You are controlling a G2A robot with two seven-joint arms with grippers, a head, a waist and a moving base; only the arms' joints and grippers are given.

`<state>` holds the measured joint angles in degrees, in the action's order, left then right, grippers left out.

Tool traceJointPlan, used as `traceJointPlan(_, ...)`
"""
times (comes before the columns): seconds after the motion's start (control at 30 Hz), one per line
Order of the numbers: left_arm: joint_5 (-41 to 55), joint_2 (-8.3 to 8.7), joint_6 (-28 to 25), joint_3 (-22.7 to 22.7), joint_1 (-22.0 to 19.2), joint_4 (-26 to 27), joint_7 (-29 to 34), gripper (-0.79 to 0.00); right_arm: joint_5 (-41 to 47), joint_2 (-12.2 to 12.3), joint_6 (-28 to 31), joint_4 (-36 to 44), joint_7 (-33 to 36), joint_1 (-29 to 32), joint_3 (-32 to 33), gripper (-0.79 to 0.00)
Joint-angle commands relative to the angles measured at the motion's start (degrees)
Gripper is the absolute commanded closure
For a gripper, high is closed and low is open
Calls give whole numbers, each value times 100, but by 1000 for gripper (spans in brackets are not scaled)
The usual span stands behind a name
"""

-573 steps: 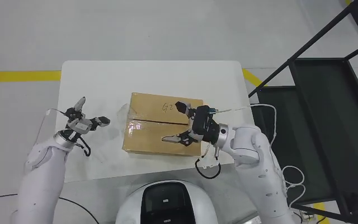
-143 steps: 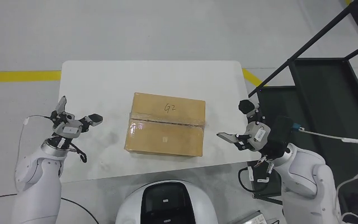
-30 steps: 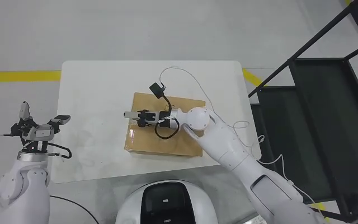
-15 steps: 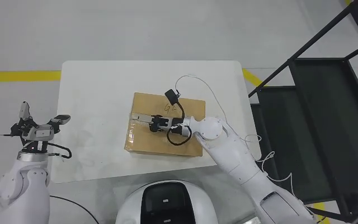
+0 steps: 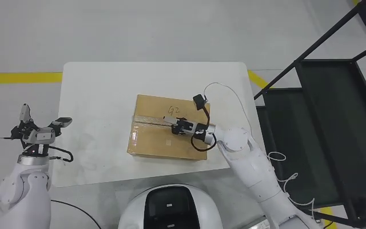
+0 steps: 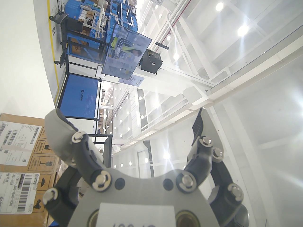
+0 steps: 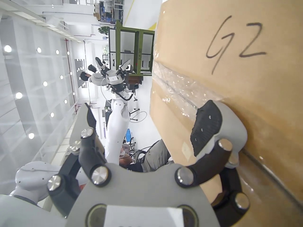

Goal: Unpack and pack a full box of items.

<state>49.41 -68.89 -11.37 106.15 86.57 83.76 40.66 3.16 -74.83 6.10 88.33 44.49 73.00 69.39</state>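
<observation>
A brown cardboard box (image 5: 154, 140) marked with handwriting lies on the middle of the white table (image 5: 97, 91), with clear tape (image 5: 146, 118) along its top seam. My right gripper (image 5: 182, 110) is open and sits on the box top, near the seam's right half. In the right wrist view, the right gripper (image 7: 146, 119) has one black pad (image 7: 206, 124) pressed on the taped seam (image 7: 180, 86) of the box (image 7: 225, 36), and the other finger is off the cardboard. My left gripper (image 5: 43, 114) is open and holds nothing, beyond the table's left edge. The left gripper (image 6: 129, 122) points forward, tipped a little upward.
A black metal rack (image 5: 320, 97) stands close to the table's right side. Bare tabletop surrounds the box on all sides. Labelled cartons (image 6: 19, 142) show at the edge of the left wrist view.
My right gripper has slid along the taped seam from the box's left end toward its right. The left arm has moved out past the table's left edge and a little higher.
</observation>
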Motion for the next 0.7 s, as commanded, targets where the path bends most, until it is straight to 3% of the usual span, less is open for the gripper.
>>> traceJointPlan(0.0, 0, 0, 0, 0, 0, 0, 0, -785, 36, 35, -30, 75, 63, 124, 113, -785)
traceJointPlan(0.67, 0, 0, 0, 0, 0, 0, 0, -785, 275, 395, -138, 673, 276, 1229, 1719, -785)
